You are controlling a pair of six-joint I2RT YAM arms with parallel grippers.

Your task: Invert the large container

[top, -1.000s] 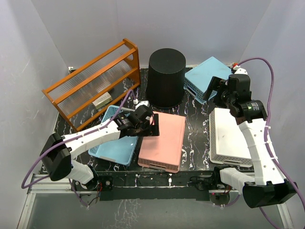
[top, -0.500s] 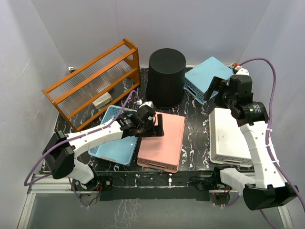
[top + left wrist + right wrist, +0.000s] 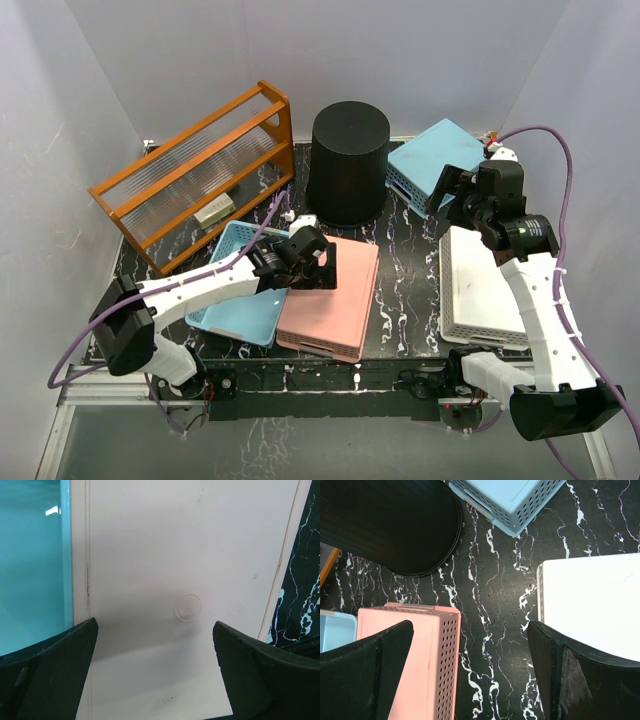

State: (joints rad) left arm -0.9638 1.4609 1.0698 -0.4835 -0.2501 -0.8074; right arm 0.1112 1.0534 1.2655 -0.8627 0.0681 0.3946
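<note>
The large container (image 3: 349,160), a tall round black bin, stands at the back middle of the table with its narrower flat end up and its wider end down. It also shows at the top left of the right wrist view (image 3: 390,525). My left gripper (image 3: 322,268) is open and empty, low over the flat bottom of an overturned pink perforated basket (image 3: 335,310), well in front of the bin. In the left wrist view the open gripper (image 3: 155,630) has that pale flat surface (image 3: 185,580) below it. My right gripper (image 3: 450,190) is open and empty, to the right of the bin.
An orange wooden rack (image 3: 200,175) stands at the back left. An overturned light blue basket (image 3: 435,160) lies right of the bin. A light blue tray (image 3: 240,285) lies left of the pink basket. A white basket (image 3: 485,285) lies at the right.
The pink basket has slid and turned a little toward the left and the near edge, with my left gripper over it. The right arm has barely moved.
</note>
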